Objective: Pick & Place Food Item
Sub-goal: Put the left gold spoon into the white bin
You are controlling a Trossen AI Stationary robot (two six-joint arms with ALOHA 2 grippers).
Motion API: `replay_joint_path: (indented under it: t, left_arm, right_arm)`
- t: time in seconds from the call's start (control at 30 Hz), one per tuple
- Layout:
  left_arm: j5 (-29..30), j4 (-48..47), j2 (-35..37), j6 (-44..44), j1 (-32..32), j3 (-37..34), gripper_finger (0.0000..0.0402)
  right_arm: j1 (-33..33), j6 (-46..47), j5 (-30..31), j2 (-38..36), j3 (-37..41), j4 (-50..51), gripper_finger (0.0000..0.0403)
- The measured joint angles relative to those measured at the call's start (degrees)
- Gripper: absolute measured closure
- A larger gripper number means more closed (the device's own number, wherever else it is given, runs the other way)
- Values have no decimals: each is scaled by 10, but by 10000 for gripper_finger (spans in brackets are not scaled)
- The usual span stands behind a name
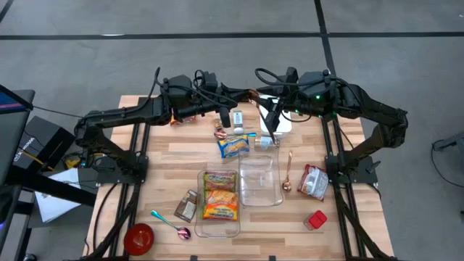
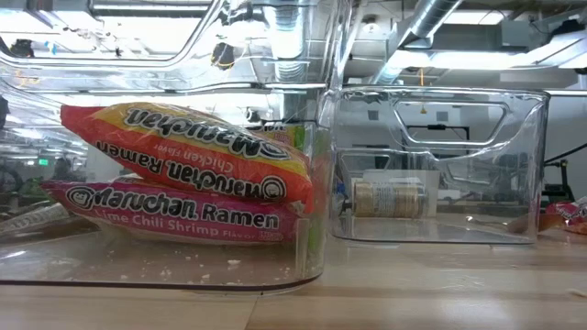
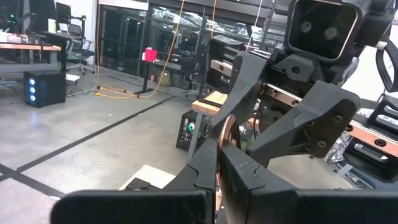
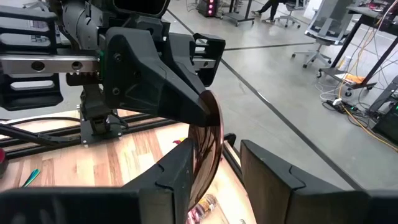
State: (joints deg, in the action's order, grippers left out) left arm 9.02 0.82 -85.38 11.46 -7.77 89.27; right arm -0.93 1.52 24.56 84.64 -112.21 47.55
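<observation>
High over the table's far middle, my left gripper is shut on a thin, round, copper-coloured thing, seen edge-on. My right gripper faces it from the right, open, with that copper thing reaching between its fingers, close to one of them. Two ramen packets lie stacked in a clear bin. A third ramen packet lies flat on the table behind it. My left gripper pinches the copper thing's edge between its two fingers, which come level from the table's left. The thing stands on edge, lifted well clear of the table. My right gripper has one finger beside the copper thing; I cannot tell whether it touches.
An empty clear bin stands right of the filled one. A copper spoon, a red-and-white packet and a red block lie to the right. A red bowl, a teal spoon and a brown packet lie near left.
</observation>
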Motion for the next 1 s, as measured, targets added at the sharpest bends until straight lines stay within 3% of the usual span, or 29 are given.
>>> replay_joint_path:
  t: [0.3,0.67,1.0]
  left_arm:
    - [0,0,0,0,0,0,401]
    - [-5,-1,0,-1,0,0,401]
    - [-9,-18,0,11,0,1,399]
  right_arm:
    - [0,2,11,0,0,0,302]
    - [0,2,12,0,0,-1,396]
    - [0,2,12,0,0,2,400]
